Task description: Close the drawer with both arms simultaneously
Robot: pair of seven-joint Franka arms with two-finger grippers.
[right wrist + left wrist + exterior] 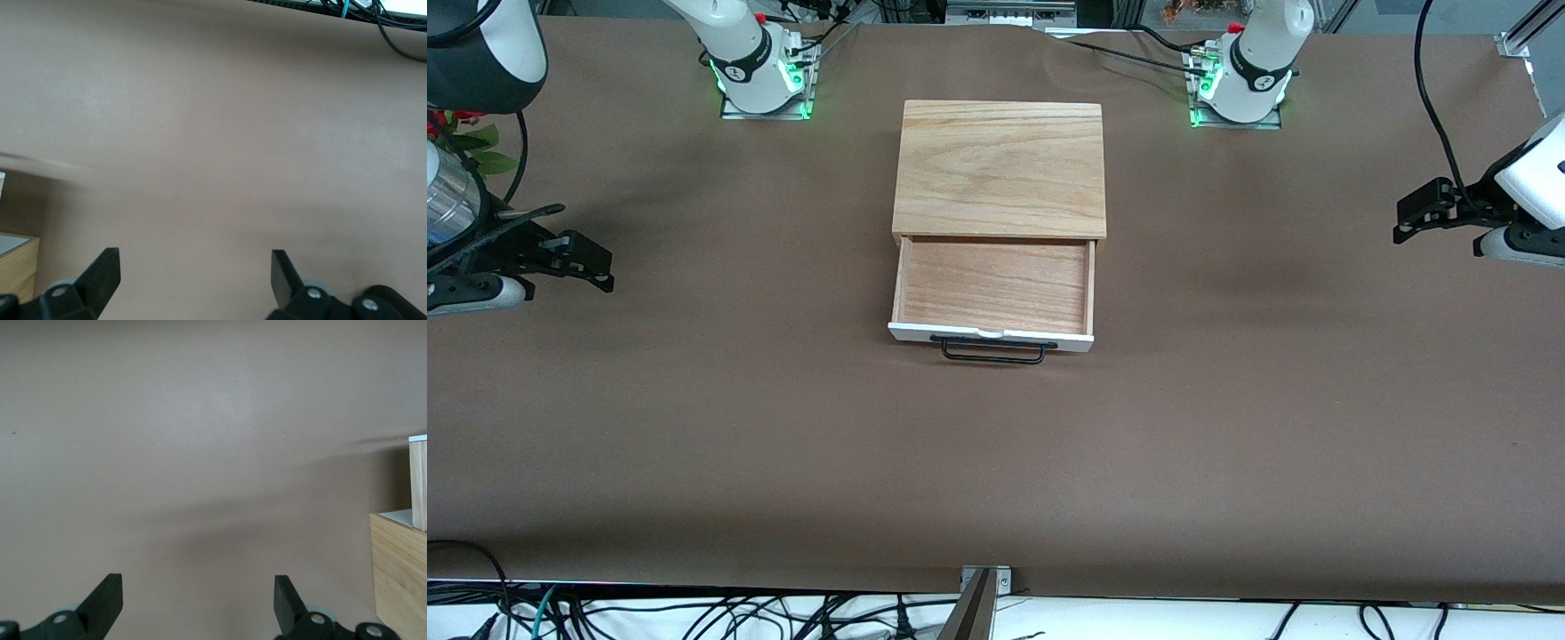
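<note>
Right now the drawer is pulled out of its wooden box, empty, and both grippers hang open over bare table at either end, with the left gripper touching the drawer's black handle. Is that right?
Not quite. In the front view the left gripper touches nothing; it hangs far from the black handle. The drawer is out and empty, and the right gripper is open too.

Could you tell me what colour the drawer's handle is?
Black; the handle shows best in the front view.

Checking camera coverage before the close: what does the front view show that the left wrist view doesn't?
Front view only: the whole shallow light-wood drawer with white front panel, pulled out and empty, its thin black wire handle, the plain wooden box top, both arm bases, and the right gripper over bare table at its end.

Left wrist view only: the left gripper close up, fingers wide apart, nothing between them.

Both: the brown table cover, the left gripper, a corner of box and drawer.
</note>
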